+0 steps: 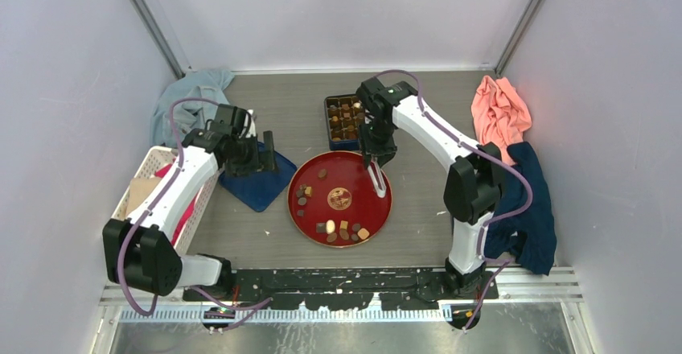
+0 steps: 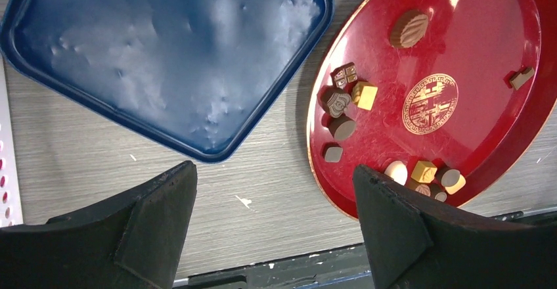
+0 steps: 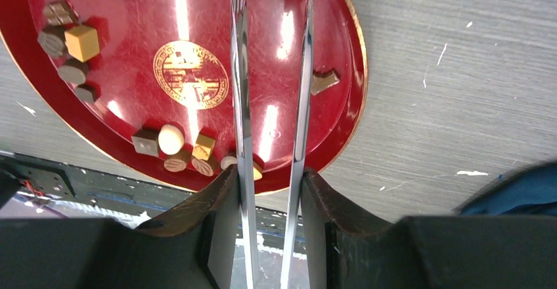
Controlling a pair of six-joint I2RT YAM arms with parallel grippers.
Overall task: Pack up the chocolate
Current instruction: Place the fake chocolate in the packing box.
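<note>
Several small chocolate pieces [image 1: 343, 229] lie on the red plate [image 1: 358, 177], in a group at its left [image 2: 363, 94] and another at its near edge [image 3: 171, 138]. One piece [image 3: 323, 81] sits alone by the right rim. My right gripper [image 3: 269, 177] is shut on metal tongs [image 3: 238, 72], whose two blades reach over the plate's right half with nothing seen between them. A dark blue box [image 1: 328, 121] partly filled with chocolate stands behind the plate. My left gripper [image 2: 274, 177] hangs open over the blue lid [image 2: 171, 59].
A white basket [image 1: 149, 185] stands at the left. A grey-blue cloth [image 1: 189, 100] lies at the back left. A salmon cloth [image 1: 500, 113] and a dark blue cloth [image 1: 531, 201] lie at the right. A black rail [image 1: 338, 281] runs along the near edge.
</note>
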